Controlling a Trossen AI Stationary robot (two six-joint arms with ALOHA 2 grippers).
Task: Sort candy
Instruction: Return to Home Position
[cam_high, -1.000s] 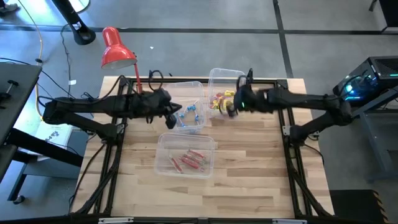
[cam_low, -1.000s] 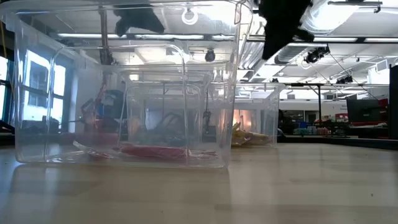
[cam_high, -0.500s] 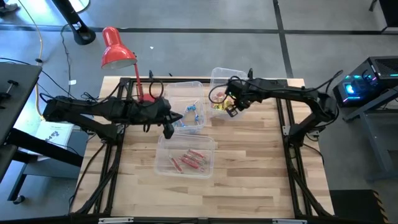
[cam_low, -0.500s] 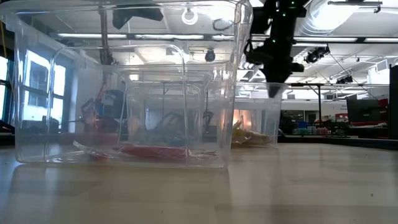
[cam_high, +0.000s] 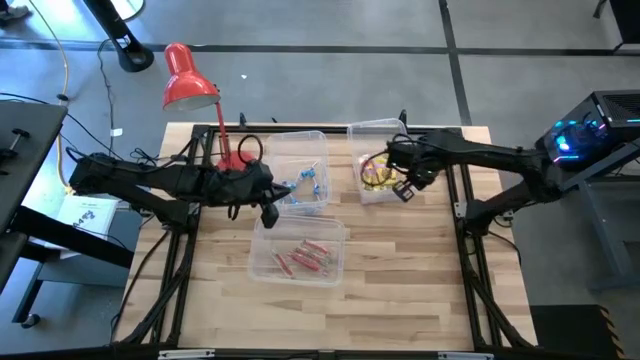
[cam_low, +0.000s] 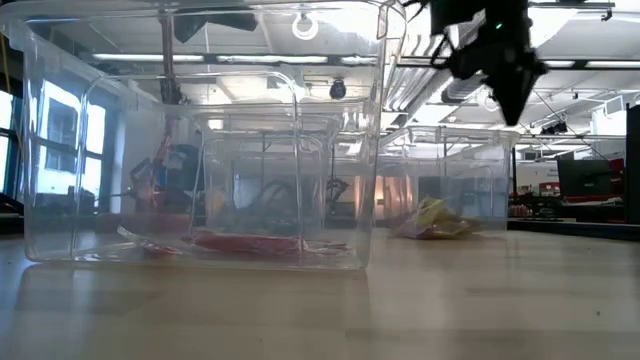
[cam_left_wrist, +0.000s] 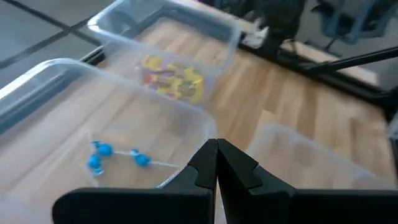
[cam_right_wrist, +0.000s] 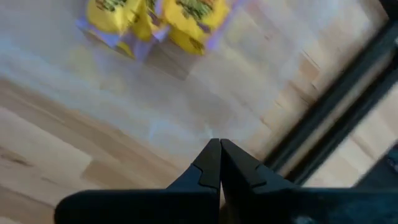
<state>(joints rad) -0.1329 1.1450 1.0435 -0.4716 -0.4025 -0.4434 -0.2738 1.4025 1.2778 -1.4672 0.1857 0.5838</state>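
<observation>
Three clear bins hold the candy. Yellow packets (cam_high: 377, 175) (cam_right_wrist: 161, 15) lie in the far right bin, blue twists (cam_high: 308, 183) (cam_left_wrist: 102, 155) in the far middle bin, and red-pink sticks (cam_high: 303, 258) (cam_low: 250, 242) in the near bin. My right gripper (cam_high: 405, 190) (cam_right_wrist: 219, 152) is shut and points down at the near right corner of the yellow packets' bin. My left gripper (cam_high: 268, 212) (cam_left_wrist: 216, 155) is shut and hangs above the gap between the blue twists' bin and the sticks' bin. My right gripper stands with shut fingertips (cam_low: 515, 115) at the rim of the right wall (cam_low: 505, 135) of the yellow packets' bin, coming from above. I cannot tell whether it touches the wall.
A red desk lamp (cam_high: 188, 80) stands at the table's far left corner. The bin of red-pink sticks (cam_high: 262, 268) sits mid-table. Bare wood (cam_high: 400, 290) lies along the near side and to the right. The black frame rail (cam_right_wrist: 336, 112) runs close beside my right gripper.
My right gripper has swung toward the table's right edge and slightly nearer, staying shut. The bin of yellow packets has slid along the table to the right with it. My left gripper has shifted a little toward the near edge.
</observation>
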